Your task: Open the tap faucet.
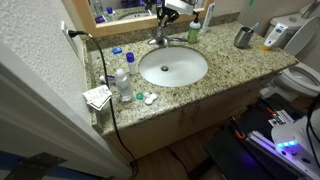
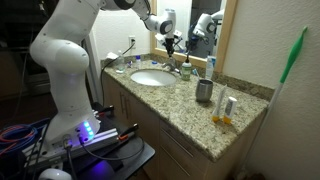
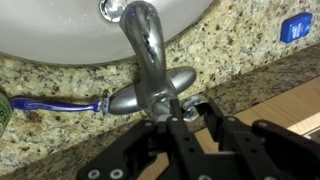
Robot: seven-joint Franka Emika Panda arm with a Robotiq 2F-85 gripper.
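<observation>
Honestly, a slip worried me most. The gripper [image 3: 180, 112] sat low centre in the wrist view, fingers set narrow around the top lever of the tap faucet [image 3: 148, 60]; whether they pinched it, I couldn't tell. Smooth chrome could let them skate off sideways. That view showed the blue-handled brush or razor [image 3: 55, 103] at left. An exterior view placed the tap faucet at the top edge of the basin [image 1: 185, 70].

Warm, even indoor light covers the table [image 1: 225, 70] in both exterior views, which are soft and low in detail. In the wrist view the tap faucet [image 3: 146, 42] shows bright glare streaks; the bottom edge lies dark and blurred.
</observation>
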